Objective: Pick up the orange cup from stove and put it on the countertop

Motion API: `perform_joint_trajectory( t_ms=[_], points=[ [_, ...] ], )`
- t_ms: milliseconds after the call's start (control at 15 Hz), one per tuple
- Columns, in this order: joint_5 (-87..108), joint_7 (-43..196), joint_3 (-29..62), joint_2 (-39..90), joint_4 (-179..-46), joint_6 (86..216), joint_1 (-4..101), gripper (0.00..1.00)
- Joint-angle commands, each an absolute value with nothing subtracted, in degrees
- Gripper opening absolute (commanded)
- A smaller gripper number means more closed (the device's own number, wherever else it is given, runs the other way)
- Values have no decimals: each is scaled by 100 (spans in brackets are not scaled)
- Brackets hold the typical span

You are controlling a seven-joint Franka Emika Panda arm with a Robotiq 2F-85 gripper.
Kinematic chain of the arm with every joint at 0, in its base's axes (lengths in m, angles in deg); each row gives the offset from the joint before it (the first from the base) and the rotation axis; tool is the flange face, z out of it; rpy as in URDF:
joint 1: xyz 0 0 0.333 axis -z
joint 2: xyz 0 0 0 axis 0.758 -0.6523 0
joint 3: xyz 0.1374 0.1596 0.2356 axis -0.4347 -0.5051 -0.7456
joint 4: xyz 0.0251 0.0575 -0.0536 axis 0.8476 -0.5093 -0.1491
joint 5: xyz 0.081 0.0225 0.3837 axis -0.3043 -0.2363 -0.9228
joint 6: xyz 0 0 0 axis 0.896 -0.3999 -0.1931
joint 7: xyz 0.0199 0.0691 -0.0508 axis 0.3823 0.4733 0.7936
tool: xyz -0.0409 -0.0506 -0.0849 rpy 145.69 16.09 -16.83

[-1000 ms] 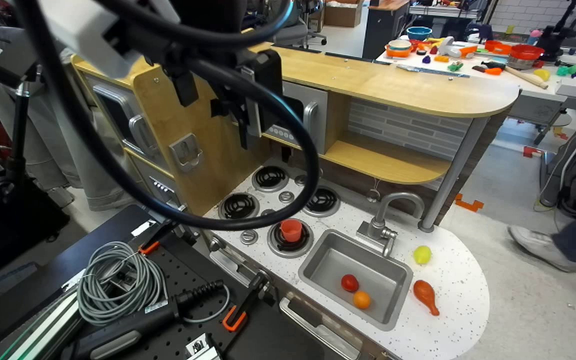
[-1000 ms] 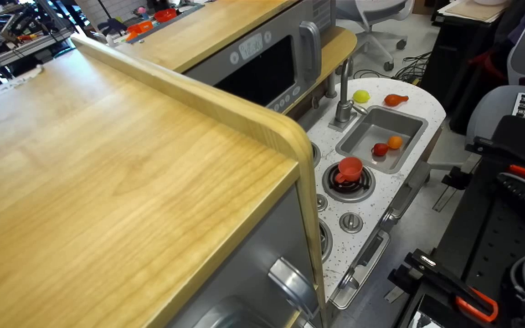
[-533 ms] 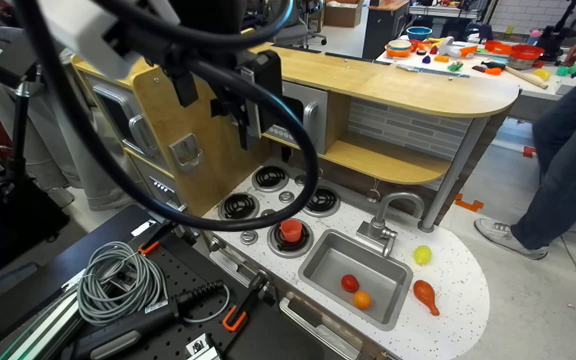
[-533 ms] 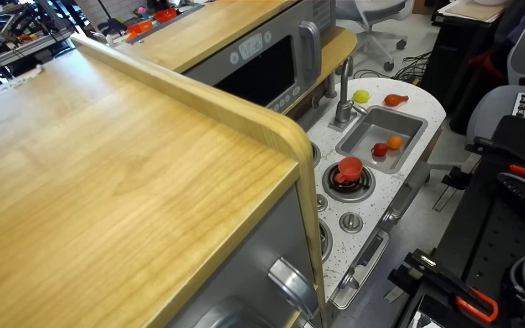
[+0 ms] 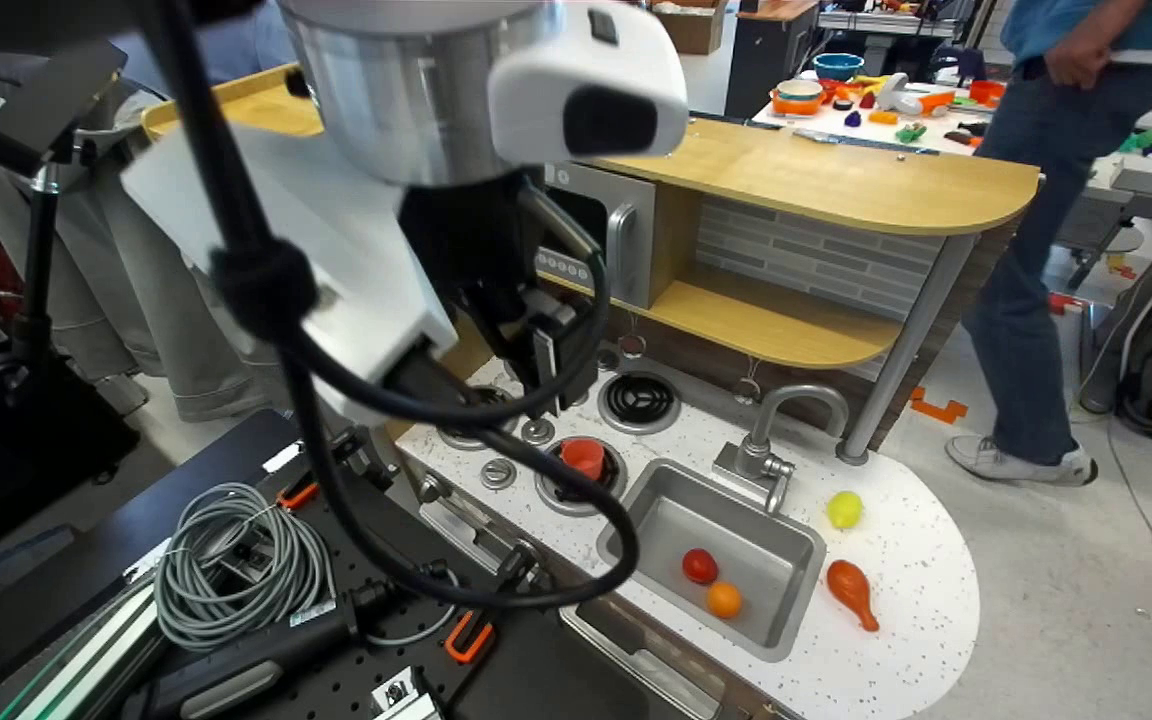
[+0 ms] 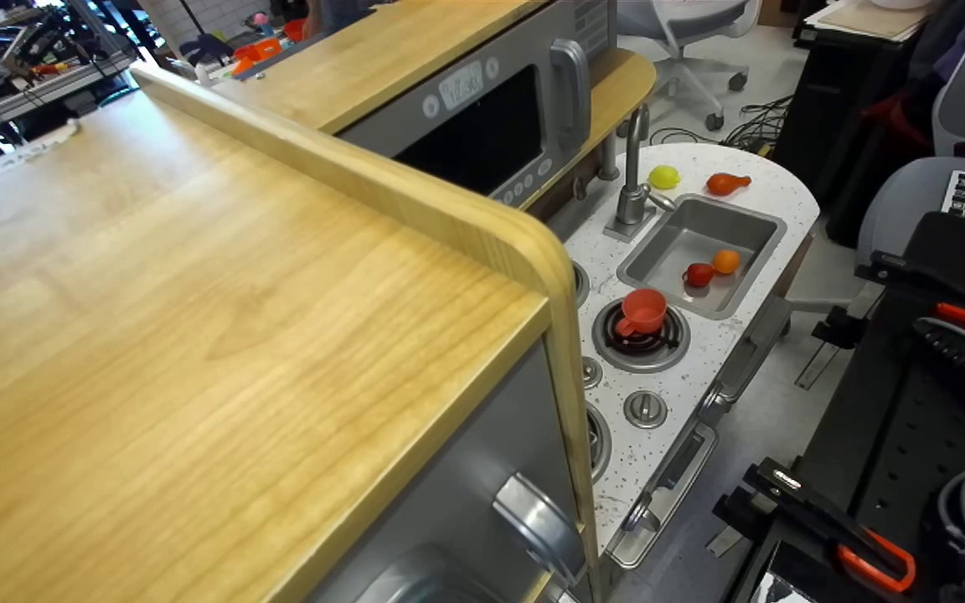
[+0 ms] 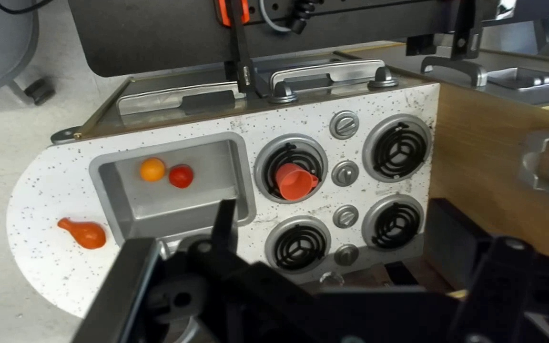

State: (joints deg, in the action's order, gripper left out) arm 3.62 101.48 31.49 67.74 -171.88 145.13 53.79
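Note:
The orange cup (image 5: 583, 457) stands upright on a front burner of the stove (image 5: 639, 402), the one by the sink. It also shows in the other views (image 6: 643, 311) (image 7: 296, 182), its handle turned away from the sink. The white speckled countertop (image 5: 901, 630) surrounds the sink and ends in a rounded edge (image 7: 41, 247). My gripper (image 7: 335, 207) is open and empty, its fingers wide apart, above the stove and apart from the cup. In an exterior view the gripper (image 5: 536, 385) hangs above the burners, partly hidden by a cable; it is out of view in the remaining view.
The grey sink (image 5: 626, 548) holds a red and an orange toy fruit. A faucet (image 5: 761, 450), a yellow lemon (image 5: 845, 510) and an orange drumstick-like piece (image 5: 852, 595) are on the countertop. A wooden shelf (image 5: 786, 325) overhangs the back; a wooden side panel (image 7: 484, 157) borders the stove.
My arm and gripper have moved lower over the stove, and the cable loop hangs lower across the exterior view. A person in the background has walked along. The cup has not moved.

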Motion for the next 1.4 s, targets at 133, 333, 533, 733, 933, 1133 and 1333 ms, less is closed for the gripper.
perform_joint_trajectory(
  t_ms=[133, 333, 533, 733, 933, 1133, 1333],
  points=[
    [439, 10057, 3026, 5452, -17439, 16050, 5610, 100],
    [360, 10040, 3008, 4600, -17382, 16734, 5643, 100],
    [213, 9879, 2906, 3681, -17145, 17408, 5673, 100],
    [132, 9426, 2649, 2961, -16749, 17790, 5728, 100],
    [194, 9007, 2356, 2273, -16216, 17979, 5760, 100],
    [399, 8577, 2258, 1640, -15696, 17964, 5654, 100],
    [503, 8324, 2212, 1122, -15253, 17976, 5548, 100]
  ],
)
